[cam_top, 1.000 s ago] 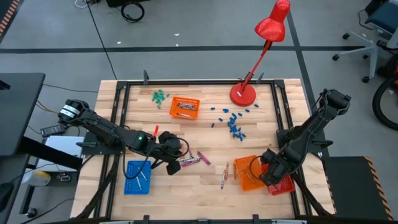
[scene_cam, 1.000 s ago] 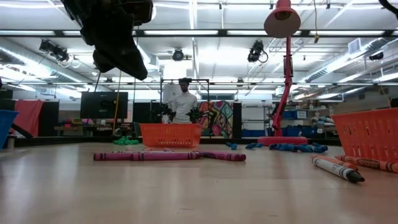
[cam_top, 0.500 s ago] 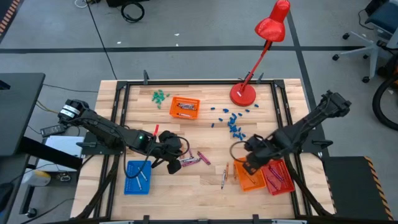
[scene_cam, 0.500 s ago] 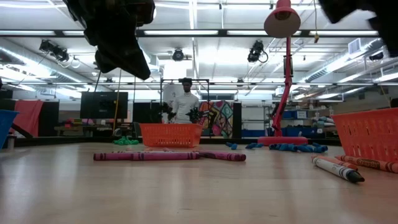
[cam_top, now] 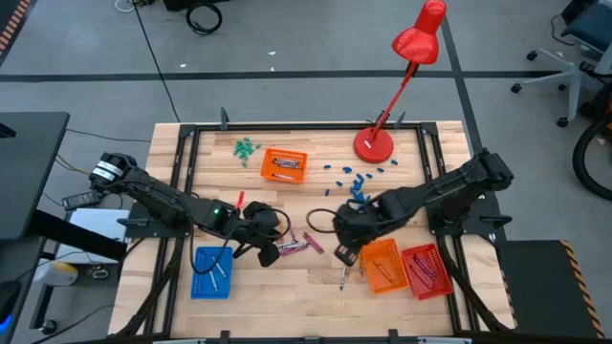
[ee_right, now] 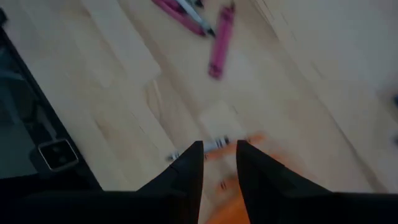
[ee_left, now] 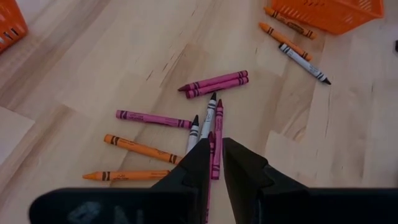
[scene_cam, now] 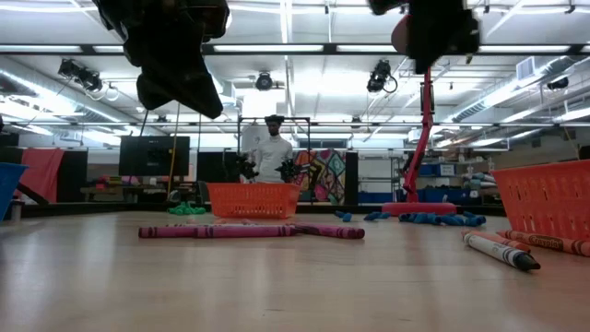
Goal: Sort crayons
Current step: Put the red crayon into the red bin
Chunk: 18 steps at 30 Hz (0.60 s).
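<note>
Crayons lie loose at the table's middle. A magenta pair, two white ones, more magenta ones and orange ones are under my left gripper. It hangs above them, fingers almost together. A magenta crayon on the table shows in line with the slit. My right gripper hangs open and empty above a white crayon and an orange one next to the near orange tray.
A blue tray stands front left, a red tray front right and a second orange tray at the back. A red lamp, blue pieces and green pieces sit at the far side. A person stands beyond the table.
My right gripper has swung from over the near orange and red trays toward the table's middle, rising and turning as it went. The red tray now shows in full. The crayons have not moved.
</note>
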### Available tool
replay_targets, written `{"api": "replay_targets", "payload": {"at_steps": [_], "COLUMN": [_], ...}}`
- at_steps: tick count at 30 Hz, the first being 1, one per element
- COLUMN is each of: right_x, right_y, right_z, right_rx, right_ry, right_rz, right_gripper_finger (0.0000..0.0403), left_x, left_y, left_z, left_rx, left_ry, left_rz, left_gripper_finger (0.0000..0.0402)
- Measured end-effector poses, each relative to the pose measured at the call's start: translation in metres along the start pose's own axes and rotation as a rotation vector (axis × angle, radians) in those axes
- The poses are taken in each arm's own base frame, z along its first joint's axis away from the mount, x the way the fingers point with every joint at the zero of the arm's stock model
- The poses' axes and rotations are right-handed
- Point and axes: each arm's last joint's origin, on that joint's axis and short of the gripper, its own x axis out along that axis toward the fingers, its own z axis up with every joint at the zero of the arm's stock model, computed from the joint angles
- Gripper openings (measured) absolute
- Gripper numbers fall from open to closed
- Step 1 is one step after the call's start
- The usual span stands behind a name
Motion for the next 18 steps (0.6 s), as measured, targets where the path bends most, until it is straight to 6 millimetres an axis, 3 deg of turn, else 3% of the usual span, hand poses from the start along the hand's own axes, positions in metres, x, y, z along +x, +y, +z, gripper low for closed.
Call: {"api": "replay_targets", "payload": {"at_steps": [6, 11, 18], "right_x": [0.025, 0.052, 0.104], "right_y": [0.006, 0.009, 0.000], "right_z": [0.028, 0.044, 0.057], "right_rx": [-0.055, -0.108, -0.203], "right_ry": [-0.039, -0.060, -0.019], "right_rz": [0.065, 0.109, 0.038], "right_gripper_finger": [0.0101, 0.0101, 0.0101], "left_x": [-0.001, -0.022, -0.045], "left_y": [0.001, 0.004, 0.003], "left_z": [-0.003, -0.012, -0.013], "left_rx": [-0.035, -0.059, -0.011], "left_ry": [0.028, 0.017, -0.012], "left_rz": [0.009, 0.108, 0.065], "left_gripper_finger": [0.0052, 0.0052, 0.0052]}}
